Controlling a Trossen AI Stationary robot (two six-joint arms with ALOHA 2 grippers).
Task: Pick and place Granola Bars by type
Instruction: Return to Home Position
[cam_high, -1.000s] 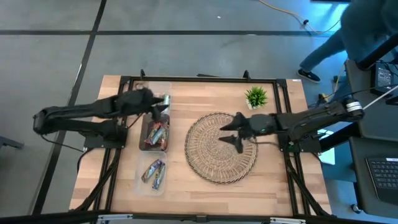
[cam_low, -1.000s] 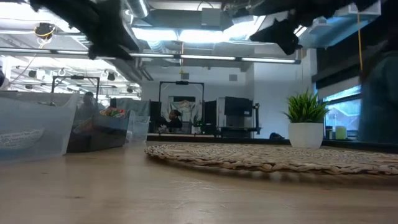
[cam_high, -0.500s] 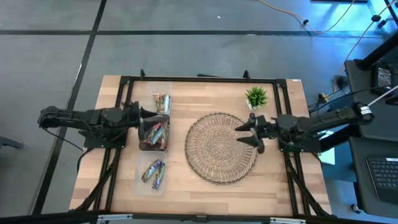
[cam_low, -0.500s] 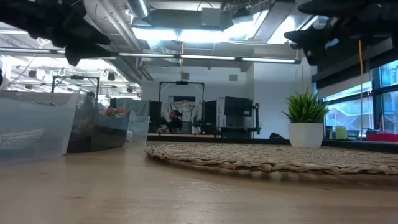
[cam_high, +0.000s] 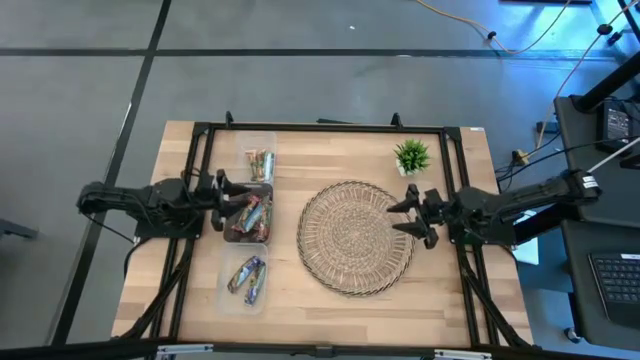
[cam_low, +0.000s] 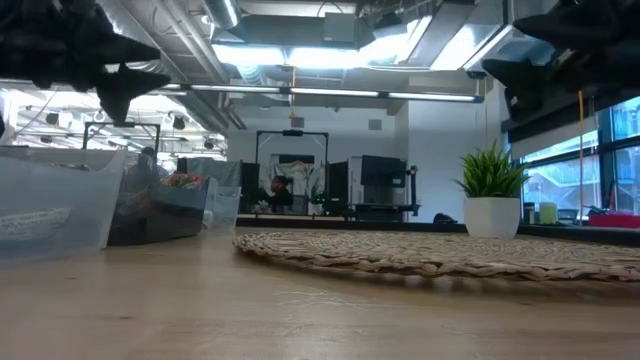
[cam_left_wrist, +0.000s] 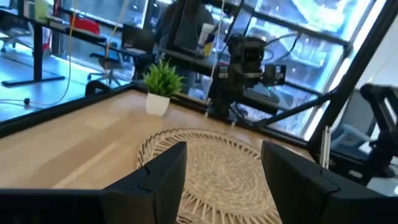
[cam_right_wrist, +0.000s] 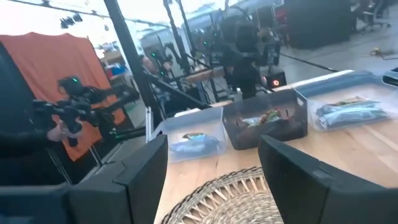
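Note:
The granola bars lie in three tubs along the table's left side. A few are in the far tub (cam_high: 258, 163), a mixed heap is in the middle tub (cam_high: 250, 214), and bluish bars (cam_high: 247, 277) are in the near tub. My left gripper (cam_high: 218, 190) (cam_left_wrist: 221, 177) hangs open in the air over the left part of the middle tub, holding nothing. My right gripper (cam_high: 410, 214) (cam_right_wrist: 217, 180) is open too, above the right rim of the round woven mat (cam_high: 354, 236), and is empty. The right wrist view shows all three tubs, the middle one (cam_right_wrist: 267, 121) between the others.
The woven mat (cam_left_wrist: 211, 168) fills the table's middle with nothing on it. A small potted plant (cam_high: 411, 155) (cam_low: 491, 200) stands at the far right, close to my right arm. A black frame rail (cam_high: 320, 128) borders the table. Bare wood lies along the near edge (cam_high: 330, 310).
My left gripper has drawn back from above the far tub toward the table's left edge, ending over the left part of the middle tub. My right gripper has pulled back from over the mat's centre toward the table's right edge, stopping at the mat's rim. The bars and tubs have stayed put.

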